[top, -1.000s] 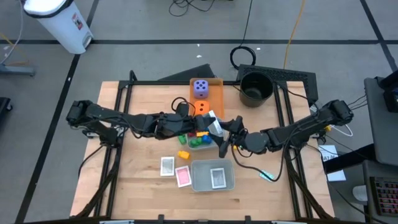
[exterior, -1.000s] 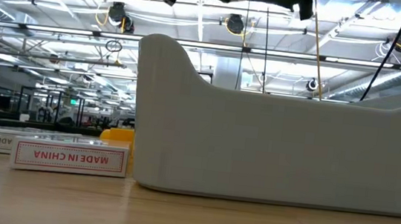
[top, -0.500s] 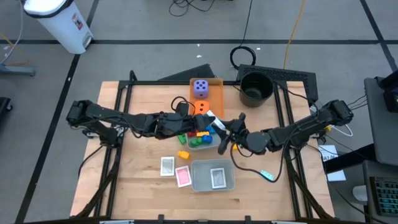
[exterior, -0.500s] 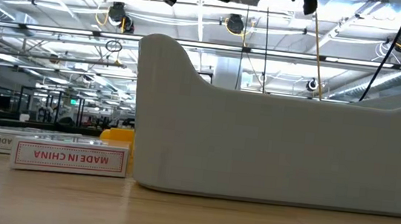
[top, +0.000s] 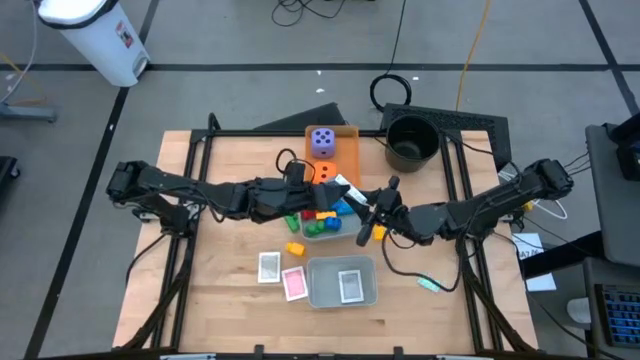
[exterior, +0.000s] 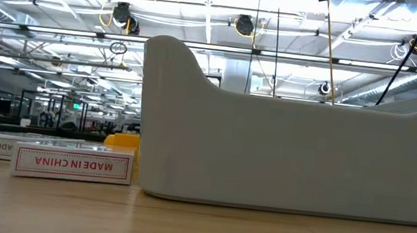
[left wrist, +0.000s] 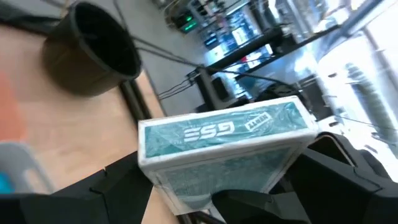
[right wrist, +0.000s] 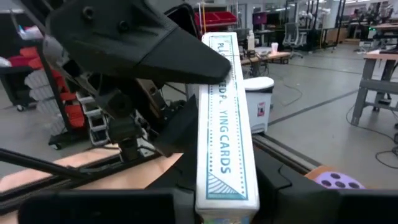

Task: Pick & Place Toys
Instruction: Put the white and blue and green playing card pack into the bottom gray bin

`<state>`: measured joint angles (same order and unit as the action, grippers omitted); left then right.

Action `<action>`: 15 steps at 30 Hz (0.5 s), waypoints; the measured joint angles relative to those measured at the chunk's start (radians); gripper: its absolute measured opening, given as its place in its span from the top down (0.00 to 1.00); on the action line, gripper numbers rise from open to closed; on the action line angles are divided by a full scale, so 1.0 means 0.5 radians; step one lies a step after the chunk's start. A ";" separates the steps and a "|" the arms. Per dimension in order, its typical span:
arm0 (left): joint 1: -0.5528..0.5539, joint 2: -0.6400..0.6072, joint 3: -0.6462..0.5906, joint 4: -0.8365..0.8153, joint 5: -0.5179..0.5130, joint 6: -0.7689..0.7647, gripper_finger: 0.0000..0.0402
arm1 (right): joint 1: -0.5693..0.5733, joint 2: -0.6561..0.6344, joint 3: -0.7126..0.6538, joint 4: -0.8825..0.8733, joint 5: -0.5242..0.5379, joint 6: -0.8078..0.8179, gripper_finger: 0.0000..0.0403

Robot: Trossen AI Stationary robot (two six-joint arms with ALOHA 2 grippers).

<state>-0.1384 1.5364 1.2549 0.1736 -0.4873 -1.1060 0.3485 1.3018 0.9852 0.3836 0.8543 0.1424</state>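
Observation:
A teal and white pack of playing cards point(top: 343, 188) hangs above the middle of the table between both grippers. My right gripper point(right wrist: 227, 208) comes from the table's right and is shut on it. My left gripper point(top: 328, 190) comes from the left. It is open, and its fingers point(right wrist: 143, 43) stand on either side of the pack's other end. The orange die point(top: 322, 173) lies just beyond, and the purple die point(top: 322, 141) sits on the flat orange tray point(top: 345, 152). Coloured bricks point(top: 318, 218) fill a small grey tray. My right gripper pinches the card pack between its two fingers, one on each broad face, at the end nearest it point(right wrist: 227, 186). The fingers come about level from the table's right. The pack is lifted clear of the table, and a narrow printed side point(right wrist: 224, 124) faces the wrist camera. My left gripper: I cannot tell whether its fingers touch the pack's other end point(left wrist: 217, 134).
A larger grey tray point(top: 342, 282) holding one card stands near the front, and it fills the low view point(exterior: 291, 141). A white card pack point(top: 269, 267), a pink one point(top: 294, 284) and a yellow brick point(top: 294, 249) lie left of it. A black pot point(top: 411, 143) stands at the far right.
My right gripper has shut on the card pack. Both grippers and the pack have risen a little and shifted toward the far edge.

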 joint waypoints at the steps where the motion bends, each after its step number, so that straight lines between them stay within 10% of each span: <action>1: 0.002 -0.009 0.000 0.026 0.002 0.040 0.14 | 0.000 -0.014 0.000 -0.002 0.001 -0.008 0.84; 15: 0.022 -0.391 0.002 -0.030 -0.006 0.682 0.14 | 0.050 -0.206 0.000 -0.260 -0.385 0.001 0.84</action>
<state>-0.1276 1.3408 1.2556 0.1583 -0.4904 -0.7651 0.3732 1.1988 0.9852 0.2537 0.6620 0.1430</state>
